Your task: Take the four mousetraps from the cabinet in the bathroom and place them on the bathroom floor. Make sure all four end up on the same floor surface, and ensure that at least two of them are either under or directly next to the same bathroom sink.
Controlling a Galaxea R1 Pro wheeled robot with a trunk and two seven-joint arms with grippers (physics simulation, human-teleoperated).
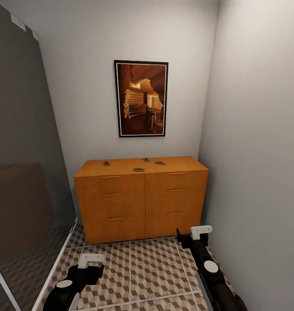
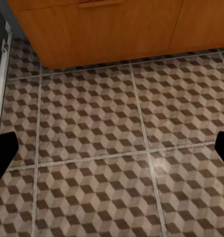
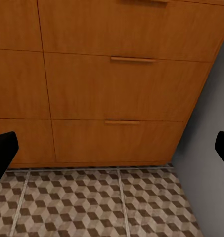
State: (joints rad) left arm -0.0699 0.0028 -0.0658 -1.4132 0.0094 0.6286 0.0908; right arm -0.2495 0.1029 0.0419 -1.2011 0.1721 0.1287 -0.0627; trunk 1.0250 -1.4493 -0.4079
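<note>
Both grippers hang low and empty with fingers spread wide, the left gripper [image 1: 91, 261] over the bathroom floor [image 1: 155, 268] and the right gripper [image 1: 198, 233] near the cabinet [image 1: 142, 203] front by the right wall. The 4 mousetraps [image 1: 139, 169] lie on the cabinet's flat top, well above and apart from both hands, though they are too small here to read their orientation. Reaching up from this close, an arm could strike the cabinet edge or sweep a trap off, and wide fingers may slip on such flat boards.
</note>
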